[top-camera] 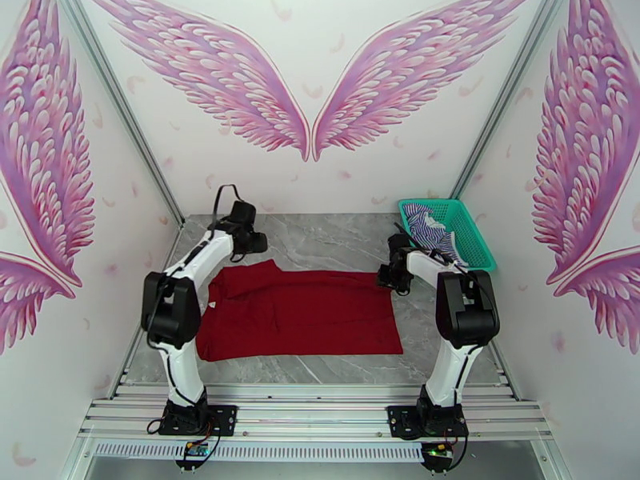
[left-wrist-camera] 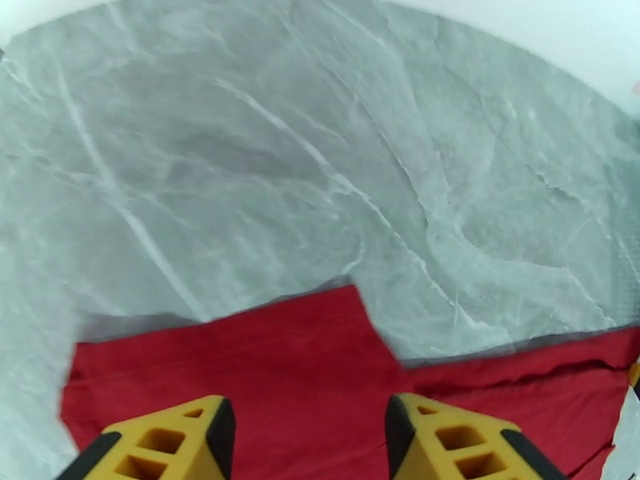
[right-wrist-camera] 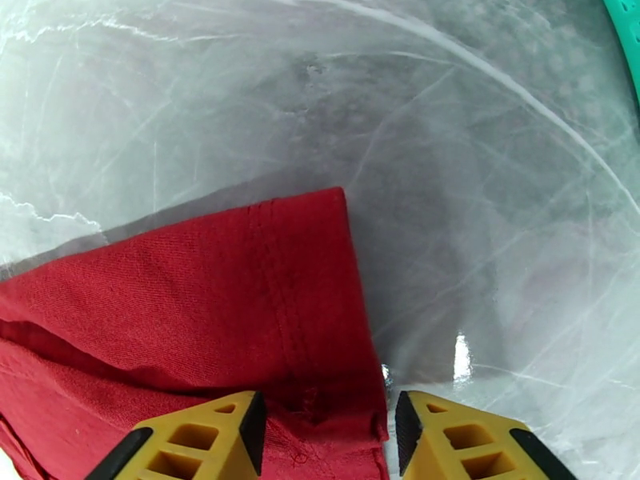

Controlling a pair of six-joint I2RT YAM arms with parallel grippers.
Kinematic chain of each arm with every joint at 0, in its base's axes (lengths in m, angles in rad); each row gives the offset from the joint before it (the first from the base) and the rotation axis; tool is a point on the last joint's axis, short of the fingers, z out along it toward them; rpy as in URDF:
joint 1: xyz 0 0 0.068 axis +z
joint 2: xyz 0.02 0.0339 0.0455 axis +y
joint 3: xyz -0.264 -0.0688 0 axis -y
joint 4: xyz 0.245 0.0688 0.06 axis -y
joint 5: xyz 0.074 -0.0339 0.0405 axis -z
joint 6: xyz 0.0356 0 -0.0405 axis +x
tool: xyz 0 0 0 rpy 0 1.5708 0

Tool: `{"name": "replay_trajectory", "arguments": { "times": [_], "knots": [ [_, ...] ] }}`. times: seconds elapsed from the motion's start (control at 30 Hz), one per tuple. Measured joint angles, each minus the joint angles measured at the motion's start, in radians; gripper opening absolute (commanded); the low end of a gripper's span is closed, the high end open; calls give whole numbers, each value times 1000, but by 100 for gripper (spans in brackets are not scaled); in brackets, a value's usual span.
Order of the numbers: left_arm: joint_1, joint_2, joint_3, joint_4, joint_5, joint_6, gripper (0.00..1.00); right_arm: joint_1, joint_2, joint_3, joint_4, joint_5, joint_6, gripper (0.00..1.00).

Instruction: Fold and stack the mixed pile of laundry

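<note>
Dark red cloth T-shirt (top-camera: 300,314) looks part-folded. Left gripper (left-wrist-camera: 310,414) and right gripper (right-wrist-camera: 330,406) spread, empty, over its far corners. Next, probably: regrip, fold again.

Grey marble table (top-camera: 336,242) — red T-shirt (top-camera: 304,314) spread flat, teal basket (top-camera: 478,234) far right

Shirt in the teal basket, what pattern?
Thin blue-and-white stripes on the shirt; clearest in the top external view.

I'm reading no text, labels, brands or numbers: nothing legible on the red T-shirt (top-camera: 300,314), striped shirt (top-camera: 428,227), teal basket (top-camera: 472,234) or winged walls (top-camera: 224,74).
</note>
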Motion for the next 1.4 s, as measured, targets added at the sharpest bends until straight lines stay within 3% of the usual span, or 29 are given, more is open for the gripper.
{"name": "replay_trajectory", "arguments": {
  "times": [0.27,0.6,0.77,1.03,1.23,1.4],
  "knots": [
    [-53,293,229,-134,-54,-118,59,11,-30,-25,29,-16,1,53],
    [-53,376,390,-227,-155,-181,45,16,-38,-48,44,-41,4,53],
    [-57,395,396,-245,-162,-191,38,16,-39,-48,45,-45,13,53],
    [-66,399,401,-243,-162,-187,0,16,-39,-48,45,-48,22,53],
    [-67,382,402,-249,-163,-151,0,16,-63,-49,40,-43,36,57],
    [-73,204,256,-231,-167,-140,0,16,-122,-49,17,-20,61,59]
  ]
}}
